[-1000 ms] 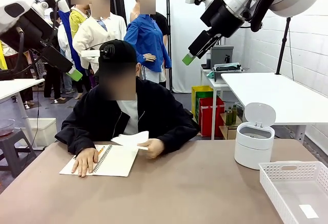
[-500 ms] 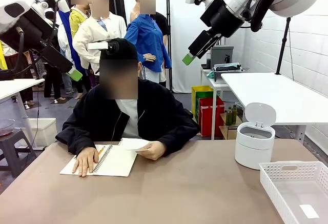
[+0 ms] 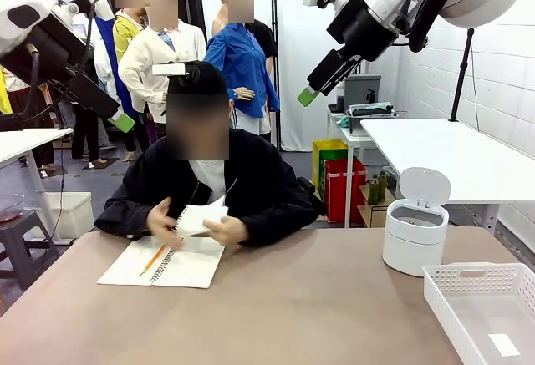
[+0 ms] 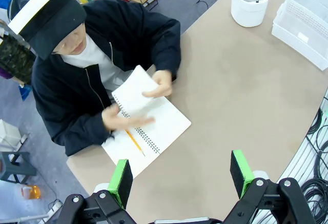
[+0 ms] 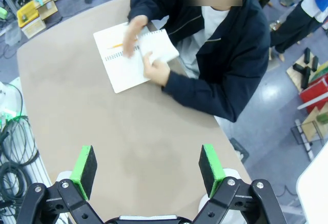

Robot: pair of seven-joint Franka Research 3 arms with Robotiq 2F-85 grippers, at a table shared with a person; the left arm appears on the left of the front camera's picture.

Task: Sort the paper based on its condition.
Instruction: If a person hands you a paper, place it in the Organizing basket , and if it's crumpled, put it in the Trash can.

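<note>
Left tool (image 4: 181,175): released, jaws wide, raised clear above the tabletop (image 3: 318,315). Right tool (image 5: 147,163): released, jaws wide, likewise raised and holding nothing. Paper sheet (image 3: 201,219): uncrumpled, held in the person's hands (image 3: 226,231) just above the open spiral notebook (image 3: 188,266). A pencil (image 3: 154,259) lies on the notebook. Round white bin (image 3: 415,240), lid up, stands beside the white basket (image 3: 485,298) at the robot's right.
</note>
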